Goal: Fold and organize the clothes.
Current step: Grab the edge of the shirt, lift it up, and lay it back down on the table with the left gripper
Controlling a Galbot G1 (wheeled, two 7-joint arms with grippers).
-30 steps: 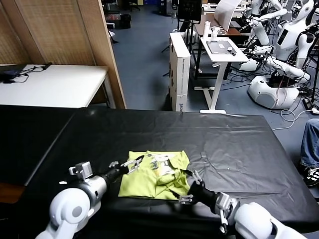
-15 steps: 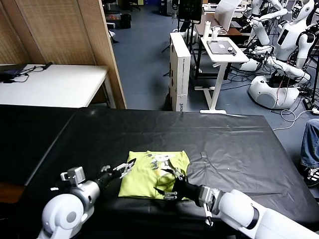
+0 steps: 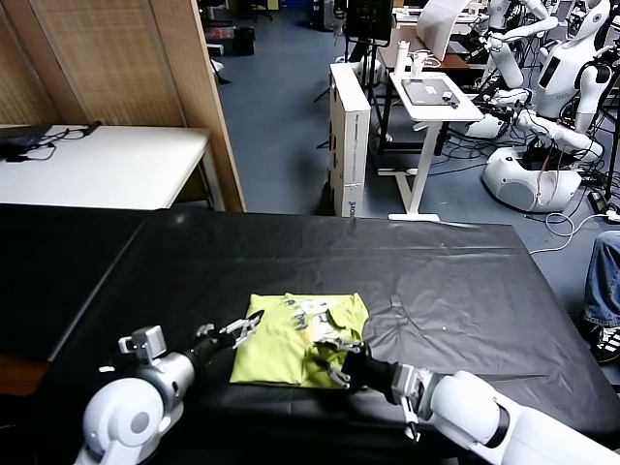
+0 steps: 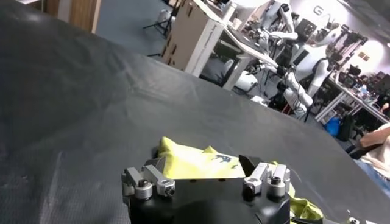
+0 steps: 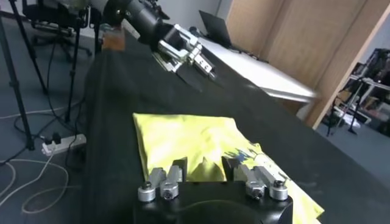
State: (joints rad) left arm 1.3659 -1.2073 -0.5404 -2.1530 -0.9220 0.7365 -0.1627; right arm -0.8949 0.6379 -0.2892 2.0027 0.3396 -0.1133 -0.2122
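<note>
One lime T-shirt (image 3: 295, 339) lies folded into a rough rectangle on the black table (image 3: 455, 281), near the edge closest to the robot. White print shows on its top layer towards the far right corner, and the fabric there is rumpled rather than flat. The right gripper (image 3: 334, 356) sits on the shirt's near right part, its fingers half open and closing, with a small ridge of yellow-green cloth between them (the right wrist view shows this fold rising between the fingertips (image 5: 204, 169)). The left gripper (image 3: 240, 327) hangs just beside the shirt's left edge, its fingers spread wide and holding nothing; in the left wrist view (image 4: 207, 180) the shirt lies just past its fingertips. Beyond the table stand a white desk (image 3: 97, 165), a wooden partition (image 3: 126, 58) and several other white robots (image 3: 542, 107).
</note>
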